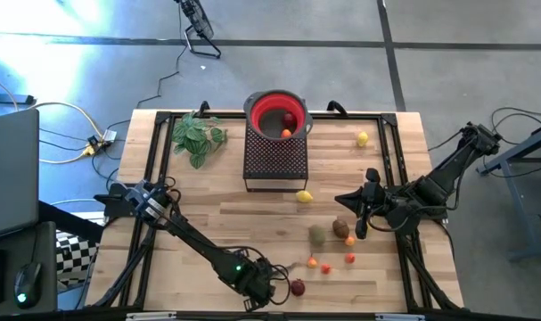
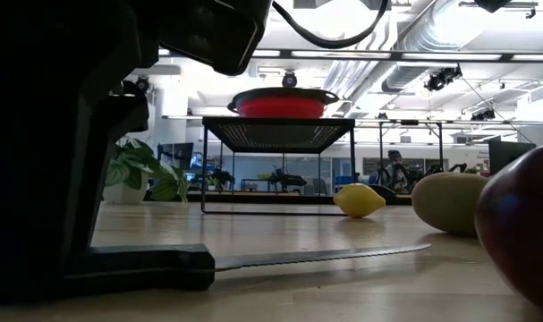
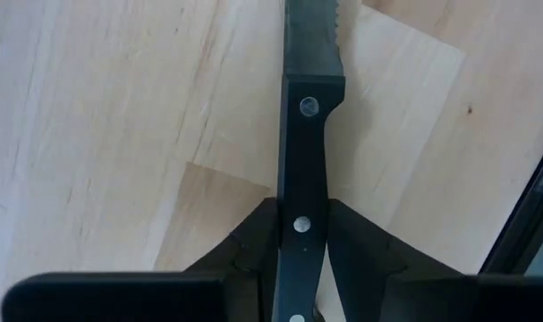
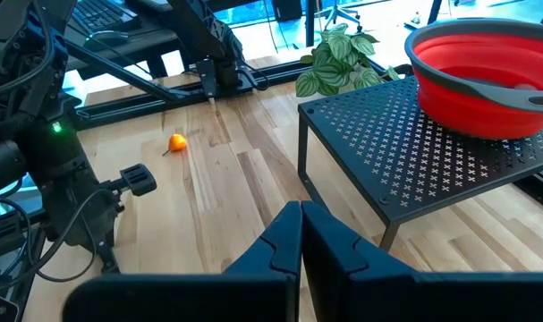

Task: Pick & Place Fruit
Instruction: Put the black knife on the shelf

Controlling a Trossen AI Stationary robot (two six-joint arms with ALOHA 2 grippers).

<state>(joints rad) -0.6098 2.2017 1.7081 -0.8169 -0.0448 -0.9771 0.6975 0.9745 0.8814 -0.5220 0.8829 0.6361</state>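
Left hand [image 3: 300, 268] sitting low at near edge of surface [image 1: 217, 214], fingers closing around black knife handle [image 3: 304, 170], blade lying flat. Dark red fruit [image 1: 298, 287] lying just right of that hand. Other fruit scattered right of centre; two pieces sitting in red bowl [image 1: 276, 114]. Right hand [image 4: 300, 237] hovering at right, fingers together, holding nothing.

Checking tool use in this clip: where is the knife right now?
The knife lies flat on the table's near edge, its black handle between the left tool's fingers, its blade pointing past the dark red fruit.
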